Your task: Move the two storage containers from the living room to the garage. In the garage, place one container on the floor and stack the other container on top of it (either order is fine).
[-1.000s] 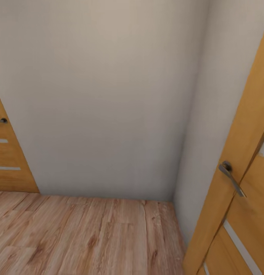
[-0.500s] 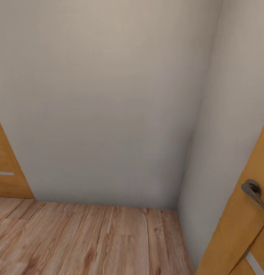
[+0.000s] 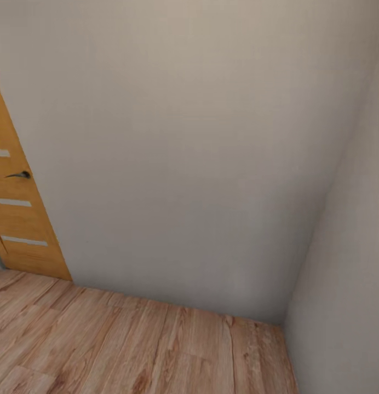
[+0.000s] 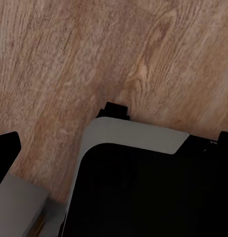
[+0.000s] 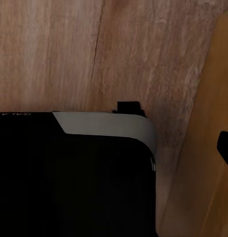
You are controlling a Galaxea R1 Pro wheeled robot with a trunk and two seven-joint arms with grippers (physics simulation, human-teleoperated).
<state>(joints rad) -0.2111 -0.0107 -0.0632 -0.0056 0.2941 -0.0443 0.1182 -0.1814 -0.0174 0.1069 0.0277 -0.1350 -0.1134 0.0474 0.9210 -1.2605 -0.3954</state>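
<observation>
The two storage containers are out of view. I face a plain grey-white wall (image 3: 184,137) meeting a side wall at a corner (image 3: 299,306), over light wood plank flooring (image 3: 129,350). In the left wrist view my left gripper (image 4: 115,147) hangs open over the planks, its dark fingertips (image 4: 5,153) at the frame's two sides, nothing between them. In the right wrist view one dark fingertip (image 5: 225,148) of my right gripper sits far out at the side, with nothing held.
An orange wooden door (image 3: 19,230) with a dark handle (image 3: 18,175) stands at the left. My black and grey base (image 4: 143,187) lies below both wrists. An orange wood panel (image 5: 212,163) runs close beside the base (image 5: 69,173).
The whole head view has swung left: the orange door with the lever handle at the right has slid out of the picture, and the left door shows more. That is camera motion.
</observation>
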